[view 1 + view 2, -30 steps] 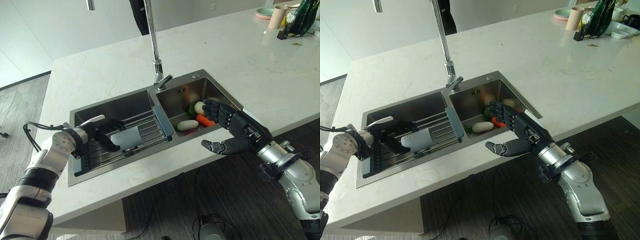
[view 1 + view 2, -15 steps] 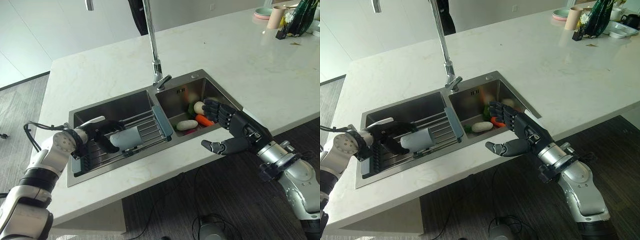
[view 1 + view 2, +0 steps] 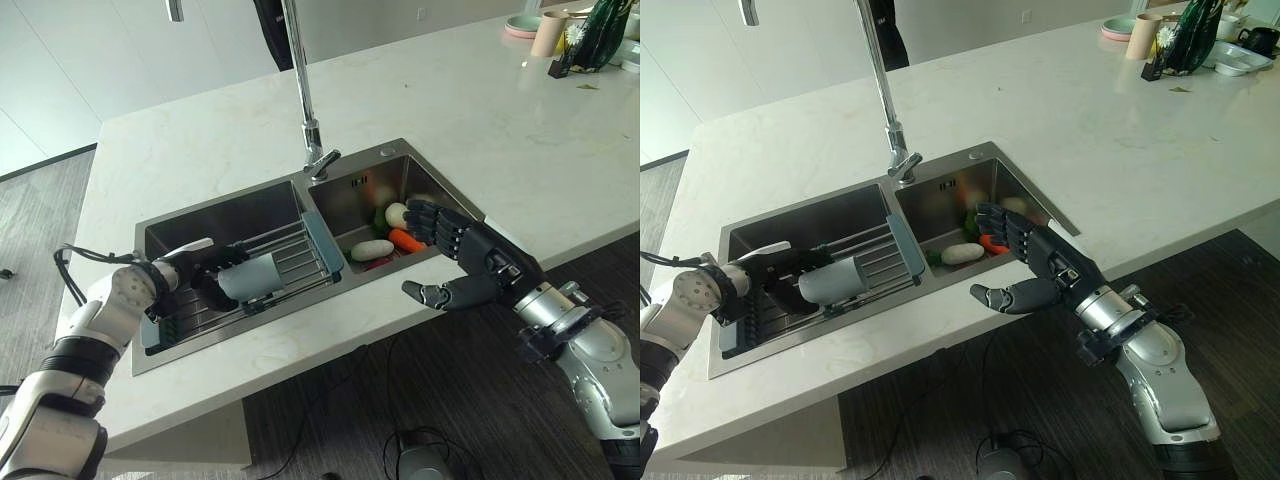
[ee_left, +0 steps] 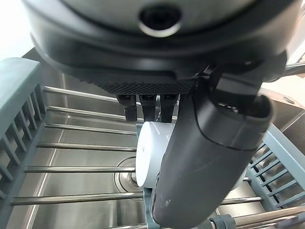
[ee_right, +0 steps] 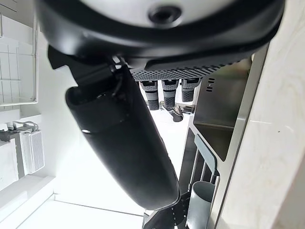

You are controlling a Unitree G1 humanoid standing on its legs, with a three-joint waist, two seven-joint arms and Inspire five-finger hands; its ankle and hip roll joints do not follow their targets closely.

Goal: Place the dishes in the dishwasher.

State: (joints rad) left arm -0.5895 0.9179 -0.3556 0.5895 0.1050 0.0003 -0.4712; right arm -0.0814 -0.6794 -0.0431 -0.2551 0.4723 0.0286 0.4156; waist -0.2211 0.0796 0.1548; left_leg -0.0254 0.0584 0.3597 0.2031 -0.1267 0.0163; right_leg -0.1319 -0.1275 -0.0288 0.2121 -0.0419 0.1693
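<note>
Over the left basin: the left hand is open round a pale grey-blue cup, thumb across its side in the left wrist view.
Cup: lying on its side on the bars of the drying rack that spans the left half of the sink; the sideways approach looks meant to lift it off the bars without it rolling.
Right hand: the right hand hangs above the front rim of the right basin, fingers straight and spread, thumb apart, holding nothing; probably waiting its turn.
Right basin: a carrot, a white vegetable and something green lie together, just beyond the right hand's fingertips.
Surface: pale marble, with a cup and plate at the far corner.
Dishwasher: I cannot tell where it stands.
Stage: judged early, cup reached but not yet gripped.
</note>
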